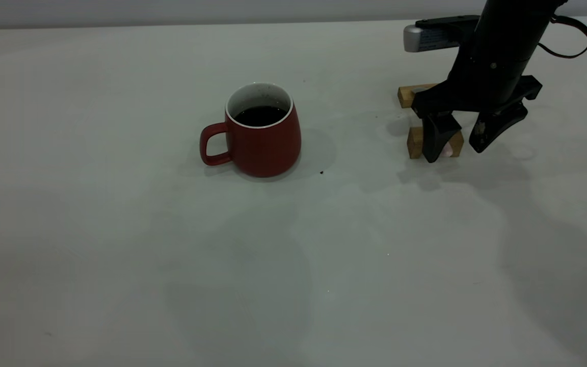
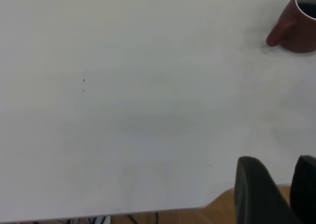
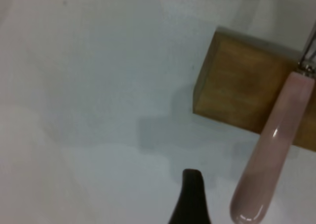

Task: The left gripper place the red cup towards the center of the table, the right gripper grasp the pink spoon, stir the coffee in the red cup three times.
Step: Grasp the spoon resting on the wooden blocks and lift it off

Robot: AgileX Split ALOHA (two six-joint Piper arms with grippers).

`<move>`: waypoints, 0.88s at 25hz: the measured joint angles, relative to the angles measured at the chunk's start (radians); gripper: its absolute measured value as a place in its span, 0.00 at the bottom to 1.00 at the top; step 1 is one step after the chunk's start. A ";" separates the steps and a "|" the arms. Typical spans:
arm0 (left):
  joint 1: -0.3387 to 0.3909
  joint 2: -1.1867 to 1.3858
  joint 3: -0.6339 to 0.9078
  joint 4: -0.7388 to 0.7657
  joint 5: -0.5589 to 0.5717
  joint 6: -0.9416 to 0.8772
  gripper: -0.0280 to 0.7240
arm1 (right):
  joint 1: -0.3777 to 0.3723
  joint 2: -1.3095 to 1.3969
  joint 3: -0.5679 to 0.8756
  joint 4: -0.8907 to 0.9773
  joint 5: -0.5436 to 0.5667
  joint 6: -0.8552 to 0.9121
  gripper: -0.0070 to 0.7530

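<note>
Spreading pale and bare around the cup (image 1: 263,133), the table (image 1: 120,255) leaves wide open room on every side of it; in the left wrist view the table's near edge shows, with the cup far off from it.

The right gripper (image 1: 459,145) hangs well to the right of the cup, its two black fingers parted wide and pointing down, holding nothing. One finger stands in front of a wooden block (image 1: 416,142); a second block (image 1: 406,96) lies just behind, farther from the cup. Between the fingers lies the spoon (image 3: 274,150), untouched, its pink handle resting across the block and reaching out past the block's edge over the table. Its long axis runs across the block, metal neck at the far end.

The cup stands upright near the table's middle, handle pointing left, away from the right gripper. Dark coffee (image 1: 260,115) fills it partway below the white rim.

The left gripper (image 2: 276,197) is out at the table's edge, well apart from the cup, fingers slightly parted and empty.
</note>
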 joint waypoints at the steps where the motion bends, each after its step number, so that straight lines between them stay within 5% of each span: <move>1: 0.000 0.000 0.000 0.000 0.000 0.000 0.37 | 0.000 0.000 0.000 0.000 -0.005 0.000 0.91; 5: 0.000 0.000 0.000 0.000 0.000 0.000 0.37 | 0.000 0.001 0.000 0.000 -0.010 0.000 0.71; 12: 0.000 0.000 0.000 0.000 0.000 0.000 0.37 | 0.000 0.006 0.000 -0.006 -0.003 0.017 0.20; 22: 0.000 0.000 0.000 0.000 0.000 0.000 0.37 | 0.000 -0.131 -0.083 0.082 0.204 0.158 0.20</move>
